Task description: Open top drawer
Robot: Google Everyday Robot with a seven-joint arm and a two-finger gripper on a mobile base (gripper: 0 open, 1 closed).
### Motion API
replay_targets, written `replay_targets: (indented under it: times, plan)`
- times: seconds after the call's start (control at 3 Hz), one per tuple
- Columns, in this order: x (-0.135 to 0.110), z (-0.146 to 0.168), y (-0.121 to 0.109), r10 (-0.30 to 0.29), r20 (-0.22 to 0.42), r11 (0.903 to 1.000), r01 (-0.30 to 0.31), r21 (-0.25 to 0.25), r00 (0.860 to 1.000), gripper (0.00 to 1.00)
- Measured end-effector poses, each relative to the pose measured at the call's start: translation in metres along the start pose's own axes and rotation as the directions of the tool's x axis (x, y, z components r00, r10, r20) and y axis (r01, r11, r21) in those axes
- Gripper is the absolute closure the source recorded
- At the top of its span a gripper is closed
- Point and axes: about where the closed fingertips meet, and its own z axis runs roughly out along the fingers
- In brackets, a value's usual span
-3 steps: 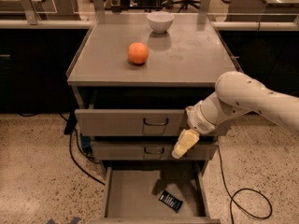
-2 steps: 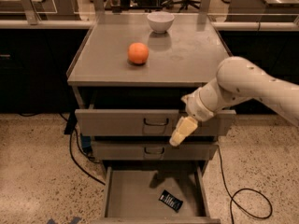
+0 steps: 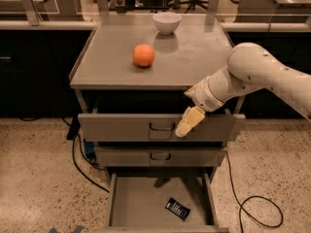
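Hovering just right of the top drawer (image 3: pixel 116 128) handle (image 3: pixel 162 127), gripper (image 3: pixel 181 131) fingers (image 3: pixel 191 120) wide open, empty.

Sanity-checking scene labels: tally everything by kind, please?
Drawers: 3 (top drawer, middle drawer, bottom drawer)
Orange: 1
White bowl: 1
Dark packet: 1
Gripper: 1, at top drawer's front, right of handle
Total: 7

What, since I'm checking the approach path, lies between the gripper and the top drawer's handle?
Nothing but a bare strip of the top drawer front, as the camera view shows; the gripper hangs just beside the handle.
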Motion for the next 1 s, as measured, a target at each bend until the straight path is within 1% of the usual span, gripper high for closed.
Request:
replay_targets:
  times: [0.33, 0.67, 1.0]
  plan:
    - [0.011, 0.005, 0.004, 0.021, -0.020, 0.9998, -0.020, 0.005, 1.000, 0.00]
    - [0.044, 0.019, 0.015, 0.087, -0.050, 0.9962, -0.087, -0.009, 0.995, 0.00]
    - [0.077, 0.032, 0.037, 0.141, -0.083, 0.9874, -0.147, -0.060, 0.986, 0.00]
